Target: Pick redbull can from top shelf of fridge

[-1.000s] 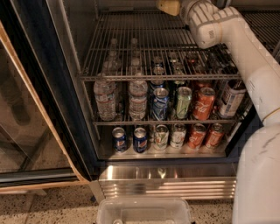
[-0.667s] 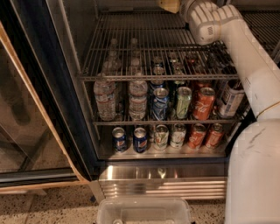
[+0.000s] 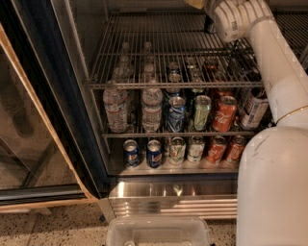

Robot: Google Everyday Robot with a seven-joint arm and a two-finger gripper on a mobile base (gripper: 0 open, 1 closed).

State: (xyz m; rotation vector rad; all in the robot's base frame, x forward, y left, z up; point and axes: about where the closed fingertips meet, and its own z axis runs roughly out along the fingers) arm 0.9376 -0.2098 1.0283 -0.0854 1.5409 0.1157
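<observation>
Jaws: can't tell how they stand. The gripper (image 3: pixel 196 4) shows only as a tan tip cut off at the top edge, over the back of the upper rack.

Left to right:
- Glass door (image 3: pixel 29 144), swung open on the left.
- Large display fridge with a dark blue-black frame (image 3: pixel 72 120).
- Top shelf, a wide rack of thin silvery wires (image 3: pixel 154 53).
- Below it, clear plastic water bottles (image 3: pixel 115 108), then rows of stubby blue, green and red soda cans (image 3: pixel 202 113).
- Right rear of the top shelf: a slim dark upright shape (image 3: pixel 209 24), probably the tall dark blue and silver redbull can. It sits just under the gripper and just beside the white arm's wrist (image 3: pixel 236 19). It's mostly hidden, and I can't tell whether they touch.

Handling, my read:
- The can has thin metal walls. It's stiff enough if full, but it dents under a hard squeeze.
- The surface is smooth and likely cold, so expect slip.
- Tall and narrow on slotted wire means it tips with any side nudge.
- Grip mid-body across the diameter, square to the can, then lift straight up before pulling out.
</observation>
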